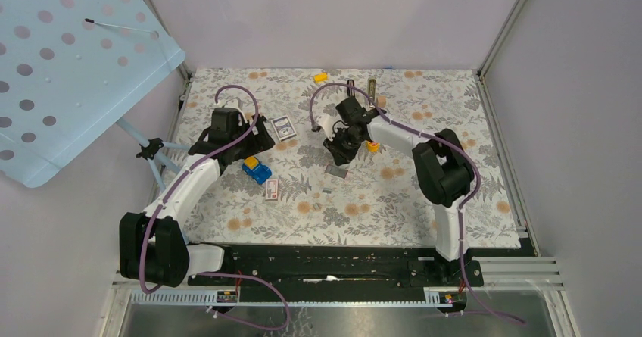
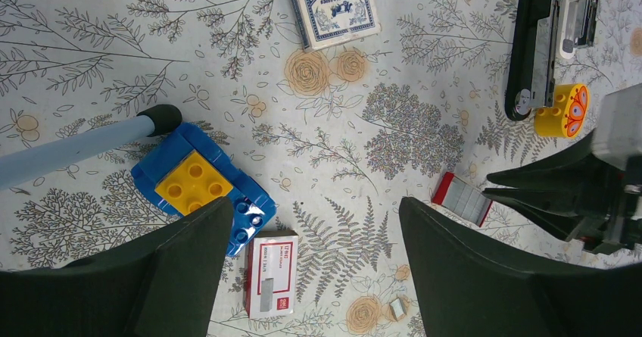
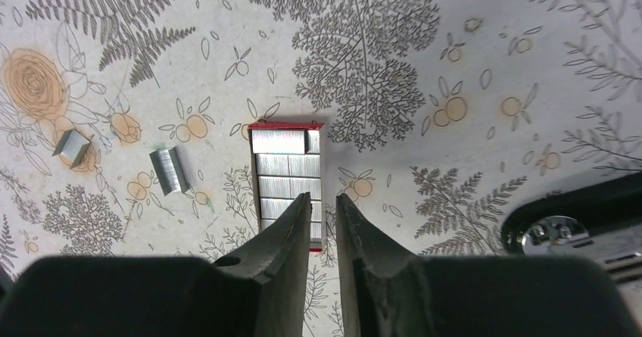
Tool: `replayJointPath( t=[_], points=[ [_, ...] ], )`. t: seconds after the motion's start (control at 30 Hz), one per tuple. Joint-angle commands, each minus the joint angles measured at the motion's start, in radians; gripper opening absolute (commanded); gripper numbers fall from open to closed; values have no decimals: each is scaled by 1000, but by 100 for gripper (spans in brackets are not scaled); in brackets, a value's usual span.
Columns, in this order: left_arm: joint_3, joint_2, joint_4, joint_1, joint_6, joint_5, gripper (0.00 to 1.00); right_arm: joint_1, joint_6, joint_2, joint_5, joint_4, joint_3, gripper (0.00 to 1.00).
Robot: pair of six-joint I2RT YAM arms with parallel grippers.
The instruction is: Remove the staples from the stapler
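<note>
Staples (image 3: 286,166) sit in rows in a red tray (image 3: 286,125) on the flowered desk (image 3: 378,64), directly under the right end effector (image 3: 323,201). Its fingers are a narrow slit apart and seem to grip nothing. The stapler (image 2: 534,49) lies on the desk nearby, beside an orange block (image 2: 562,110). The left end effector (image 2: 314,223) hangs spread wide above a blue toy car (image 2: 201,185).
</note>
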Motion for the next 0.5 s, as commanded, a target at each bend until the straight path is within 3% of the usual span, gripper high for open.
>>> replayJointPath(
  t=[0.0, 0.1, 0.2, 0.27, 0.4, 0.47],
  points=[
    [-2, -16, 39, 6, 9, 14, 85, 6, 54, -107, 18, 78, -13, 29],
    [-1, -19, 38, 6, 10, 15, 85, 6, 139, -137, 41, 152, -37, 42],
    [0, -20, 38, 8, 11, 15, 85, 7, 302, -122, 98, 235, -30, 43],
    [1, -20, 38, 8, 9, 17, 85, 8, 419, -83, 160, 229, 3, 35],
    [0, -22, 38, 10, 9, 19, 85, 9, 519, -2, 220, 203, 45, 5],
    [-2, -23, 38, 9, 9, 20, 85, 11, 532, 34, 235, 178, 64, 0]
  ],
)
